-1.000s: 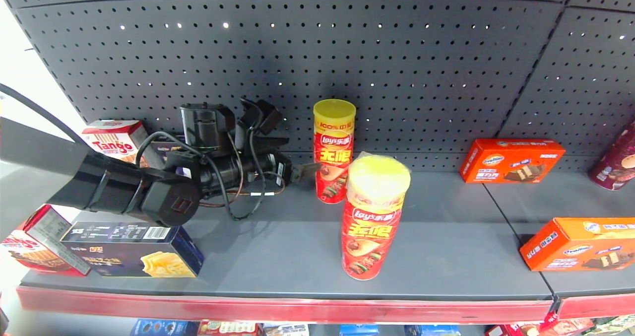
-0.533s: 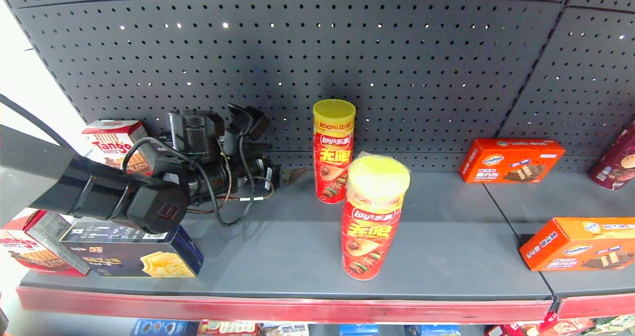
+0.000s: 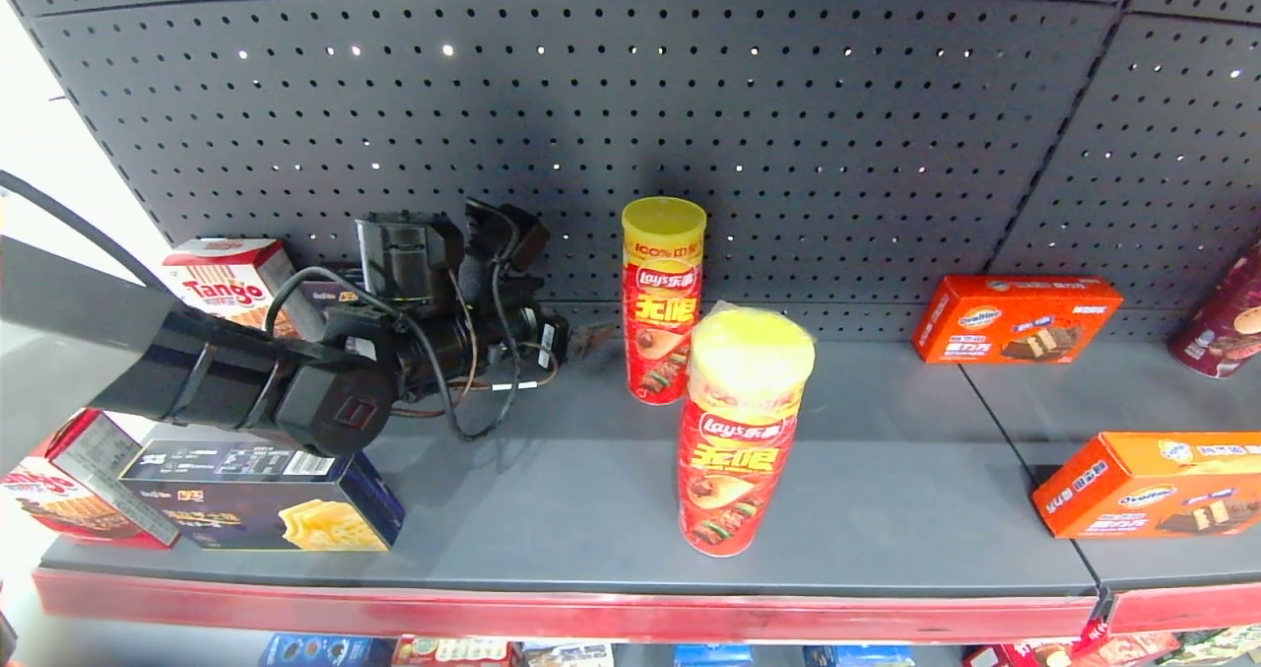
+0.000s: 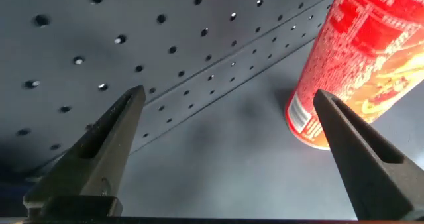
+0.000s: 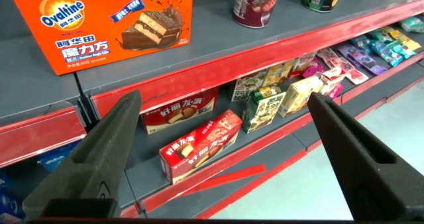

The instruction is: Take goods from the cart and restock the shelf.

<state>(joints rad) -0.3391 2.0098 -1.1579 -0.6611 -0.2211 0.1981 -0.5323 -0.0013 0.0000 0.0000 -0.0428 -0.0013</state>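
Note:
Two red chips cans with yellow lids stand upright on the grey shelf (image 3: 552, 509). The rear can (image 3: 663, 298) is close to the pegboard, and the front can (image 3: 744, 431) stands nearer the shelf's edge, slightly to the right. My left gripper (image 3: 591, 337) lies low over the shelf just left of the rear can, apart from it. In the left wrist view, the left gripper (image 4: 228, 95) is open and holds nothing, with the rear can (image 4: 358, 58) ahead of one finger. My right gripper (image 5: 225, 99) is open and holds nothing, below the shelf level in front of the lower shelves.
A wafer box (image 3: 222, 278), a dark blue box (image 3: 266, 495) and a red box (image 3: 59, 485) crowd the shelf's left end. Two orange boxes (image 3: 1015, 317) (image 3: 1153, 485) and a dark red can (image 3: 1227, 317) sit on the right. Bare shelf lies between the cans and the orange boxes.
The left gripper pulled back leftward from the rear can, which stayed standing. It has since edged slightly back toward the can.

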